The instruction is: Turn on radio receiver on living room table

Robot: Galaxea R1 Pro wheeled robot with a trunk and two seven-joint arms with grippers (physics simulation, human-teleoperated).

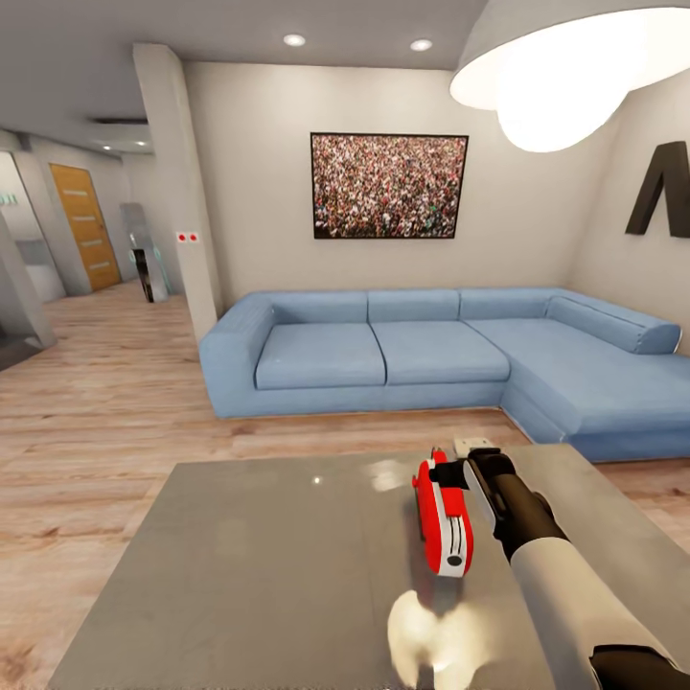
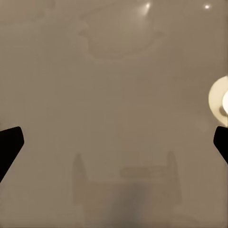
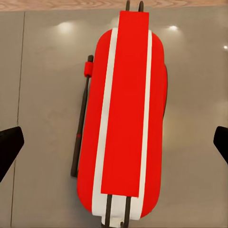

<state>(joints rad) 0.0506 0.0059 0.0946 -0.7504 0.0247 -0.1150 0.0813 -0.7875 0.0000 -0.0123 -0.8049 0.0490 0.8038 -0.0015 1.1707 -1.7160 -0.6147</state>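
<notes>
The red radio receiver [image 1: 443,522] with its white-silver band stands upright on the glossy grey table [image 1: 240,575], right of the middle. My right gripper [image 1: 465,465] hovers at the radio's far end, reaching in from the lower right. In the right wrist view the radio [image 3: 126,114] stands lengthwise between the fingertips [image 3: 9,147], with its thin dark antenna [image 3: 80,128] along one side. The right gripper [image 3: 114,145] is open and holds nothing. My left gripper [image 2: 114,142] is open too, facing bare grey table top [image 2: 114,71].
A blue L-shaped sofa [image 1: 422,355] stands beyond the table, under a framed crowd photo [image 1: 388,185]. A large dome lamp [image 1: 575,67] hangs at upper right, and its glare reflects on the table top [image 1: 431,632]. Light wood floor [image 1: 96,412] stretches left toward a wooden door [image 1: 86,225].
</notes>
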